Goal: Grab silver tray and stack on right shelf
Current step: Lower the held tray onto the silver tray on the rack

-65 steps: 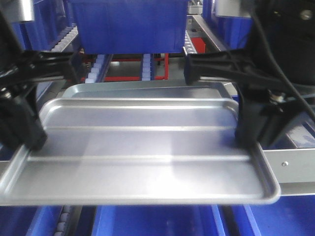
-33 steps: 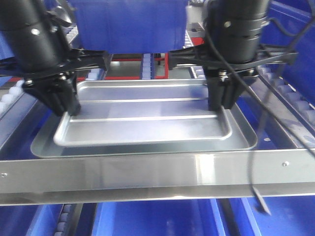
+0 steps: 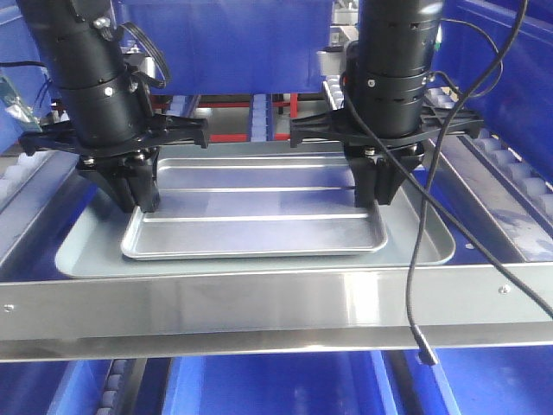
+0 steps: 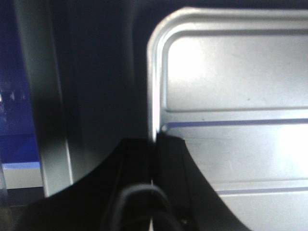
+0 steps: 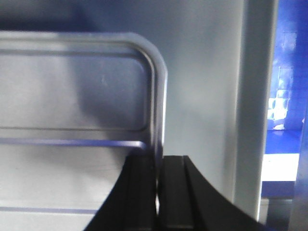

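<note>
The silver tray (image 3: pixel 255 223), with two long ridges, lies inside a larger plain silver tray (image 3: pixel 428 251) on the right shelf, behind its shiny front bar (image 3: pixel 276 311). My left gripper (image 3: pixel 138 199) is shut on the tray's left rim. My right gripper (image 3: pixel 376 194) is shut on its right rim. In the left wrist view the gripper (image 4: pixel 154 144) pinches the rim of the silver tray (image 4: pixel 231 86). In the right wrist view the gripper (image 5: pixel 158 163) pinches the rim of the silver tray (image 5: pixel 72 91), with the larger tray (image 5: pixel 202 96) beside it.
A blue bin (image 3: pixel 225 43) stands on the shelf just behind the trays. White roller rails (image 3: pixel 510 169) run along the right side. More blue bins (image 3: pixel 276 389) sit below the front bar. A black cable (image 3: pixel 419 337) hangs from the right arm over the bar.
Both grippers carried the silver tray away from the camera, over the front bar, and down into the larger tray; it now sits further back than half a second ago.
</note>
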`<state>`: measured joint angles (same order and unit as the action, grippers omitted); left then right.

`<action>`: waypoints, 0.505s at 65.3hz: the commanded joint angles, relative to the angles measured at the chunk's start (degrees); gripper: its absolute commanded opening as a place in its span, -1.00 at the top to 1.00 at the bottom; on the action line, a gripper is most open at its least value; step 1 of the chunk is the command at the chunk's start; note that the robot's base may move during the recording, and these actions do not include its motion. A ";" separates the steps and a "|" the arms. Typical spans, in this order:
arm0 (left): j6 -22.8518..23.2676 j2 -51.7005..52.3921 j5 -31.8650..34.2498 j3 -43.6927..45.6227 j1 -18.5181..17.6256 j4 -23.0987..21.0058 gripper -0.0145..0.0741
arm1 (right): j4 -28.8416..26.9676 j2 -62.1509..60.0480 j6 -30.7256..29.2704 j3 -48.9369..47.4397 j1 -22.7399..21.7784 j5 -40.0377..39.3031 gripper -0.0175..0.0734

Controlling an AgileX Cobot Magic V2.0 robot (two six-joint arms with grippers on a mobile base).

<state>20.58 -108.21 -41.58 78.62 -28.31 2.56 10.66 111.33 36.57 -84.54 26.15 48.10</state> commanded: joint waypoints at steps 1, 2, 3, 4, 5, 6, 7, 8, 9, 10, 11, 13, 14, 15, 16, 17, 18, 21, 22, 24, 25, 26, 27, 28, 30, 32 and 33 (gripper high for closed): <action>-1.73 3.01 4.31 2.19 -1.94 -5.89 0.90 | -5.49 -3.62 -0.86 -3.17 1.22 -10.65 0.49; -1.73 3.01 4.31 2.19 -1.94 -5.89 0.90 | -5.49 -3.62 -0.86 -3.17 1.22 -10.65 0.49; -1.73 3.01 4.18 2.19 -1.94 -5.89 0.90 | -5.49 -3.62 -0.86 -3.17 1.22 -10.65 0.49; -1.73 3.01 4.18 2.19 -1.94 -5.89 0.90 | -5.49 -3.62 -0.86 -3.17 1.22 -10.65 0.49; -1.73 3.01 4.18 2.19 -1.94 -5.89 0.90 | -5.49 -3.62 -0.86 -3.17 1.22 -10.65 0.49; -1.73 3.01 4.18 2.19 -1.94 -5.89 0.90 | -5.49 -3.62 -0.86 -3.17 1.22 -10.61 0.49; -1.73 3.01 4.18 2.19 -1.94 -5.89 0.90 | -5.49 -3.62 -0.86 -3.17 1.22 -10.61 0.49; -1.73 3.01 4.18 2.19 -1.94 -5.89 0.90 | -5.49 -3.62 -0.86 -3.17 1.22 -10.61 0.49; -1.73 3.01 4.18 2.19 -1.94 -5.89 0.90 | -5.49 -3.62 -0.86 -3.17 1.22 -10.56 0.49; -1.73 3.01 4.18 2.19 -1.94 -6.01 0.90 | -5.49 -3.62 -0.86 -3.17 1.22 -10.56 0.49; -1.73 3.01 4.05 2.19 -1.94 -6.01 0.90 | -5.49 -3.62 -0.86 -3.17 1.22 -10.56 0.49; -1.73 3.01 3.82 2.19 -1.94 -6.25 0.90 | -5.49 -3.62 -0.86 -3.17 1.22 -10.56 0.49; -1.73 3.01 3.67 2.19 -1.94 -6.26 0.90 | -5.49 -3.62 -0.86 -3.17 1.22 -10.56 0.49; -1.73 3.01 3.55 2.19 -1.94 -6.58 0.90 | -5.49 -3.62 -0.86 -3.17 1.22 -10.56 0.49; -1.73 3.01 3.25 2.19 -1.94 -6.74 0.90 | -5.49 -3.62 -0.86 -3.17 1.22 -10.56 0.49; -1.73 3.01 3.14 2.19 -1.94 -6.89 0.90 | -5.49 -3.62 -0.86 -3.17 1.22 -10.48 0.49; -1.73 3.01 3.14 2.19 -1.94 -6.89 0.90 | -5.49 -3.62 -0.86 -3.17 1.22 -10.48 0.49; -1.73 3.01 3.00 2.19 -1.94 -6.89 0.90 | -5.49 -3.62 -0.86 -3.17 1.22 -10.42 0.49; -1.73 3.01 3.00 2.19 -1.94 -6.89 0.90 | -5.49 -3.62 -0.86 -3.17 1.22 -10.42 0.49; -1.73 3.01 3.00 2.19 -1.94 -6.89 0.90 | -5.49 -3.62 -0.86 -3.17 1.22 -10.42 0.49; -1.73 3.01 3.00 2.19 -1.94 -6.89 0.90 | -5.49 -3.62 -0.86 -3.17 1.22 -10.42 0.49; -1.73 3.01 3.00 2.19 -1.94 -6.89 0.90 | -5.49 -3.62 -0.86 -3.17 1.22 -10.42 0.49; -1.73 3.01 3.10 2.19 -1.94 -6.89 0.90 | -5.49 -3.62 -0.86 -3.17 1.22 -10.42 0.49; -1.73 3.01 3.11 2.19 -1.94 -6.89 0.90 | -5.49 -3.62 -0.86 -3.17 1.22 -10.42 0.49; -1.73 3.01 3.20 2.19 -1.94 -6.89 0.90 | -5.49 -3.62 -0.86 -3.17 1.22 -10.38 0.49; -1.73 3.01 3.20 2.19 -1.94 -6.89 0.90 | -5.49 -3.62 -0.86 -3.17 1.22 -10.32 0.49; -1.73 3.01 3.20 2.19 -1.94 -6.89 0.90 | -5.49 -3.62 -0.86 -3.17 1.22 -10.24 0.49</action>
<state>20.58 -108.21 -42.28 78.62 -28.31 2.20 10.66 111.33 36.23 -84.67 26.15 48.03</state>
